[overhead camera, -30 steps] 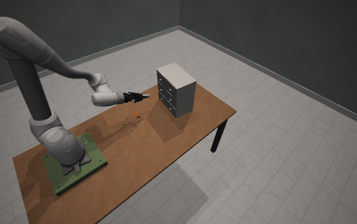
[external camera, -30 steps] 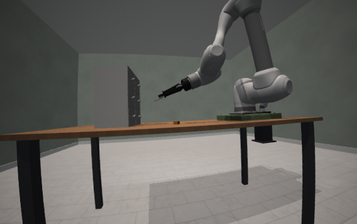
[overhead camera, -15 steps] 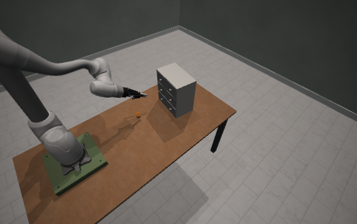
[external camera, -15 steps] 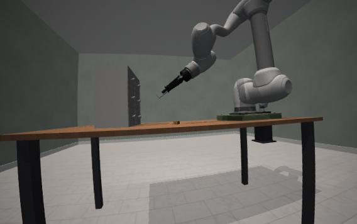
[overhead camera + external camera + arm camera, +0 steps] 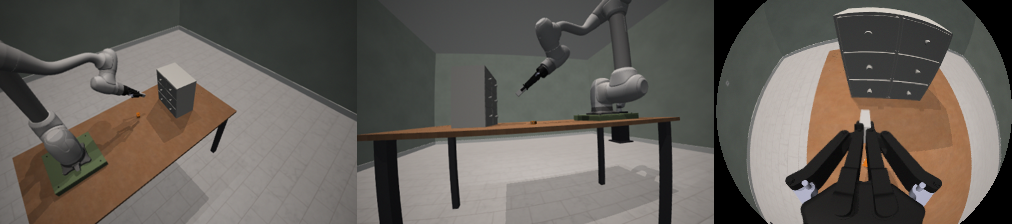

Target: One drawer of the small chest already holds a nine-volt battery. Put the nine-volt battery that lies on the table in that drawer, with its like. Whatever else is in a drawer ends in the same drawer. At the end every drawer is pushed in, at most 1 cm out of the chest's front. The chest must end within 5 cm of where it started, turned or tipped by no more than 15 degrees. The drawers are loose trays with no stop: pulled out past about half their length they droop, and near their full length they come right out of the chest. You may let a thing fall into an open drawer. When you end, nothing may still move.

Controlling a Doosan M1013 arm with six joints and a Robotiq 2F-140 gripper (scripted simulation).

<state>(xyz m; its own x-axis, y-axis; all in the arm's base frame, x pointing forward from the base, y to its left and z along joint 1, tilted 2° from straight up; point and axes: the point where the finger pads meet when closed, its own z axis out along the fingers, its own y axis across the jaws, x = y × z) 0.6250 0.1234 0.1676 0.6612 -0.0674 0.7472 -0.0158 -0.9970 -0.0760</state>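
Note:
The small grey chest stands on the brown table, its drawer fronts facing my arm. All its drawers look pushed in. The nine-volt battery, small and orange, lies on the table in front of the chest. A sliver of it shows between my fingers in the wrist view. My gripper is shut and empty. It hangs in the air above the battery, tilted down toward the chest's front and some way short of it.
My arm's base stands on a green plate at the table's other end. The table's edge runs close behind the chest. A grey tiled floor and dark walls surround the table.

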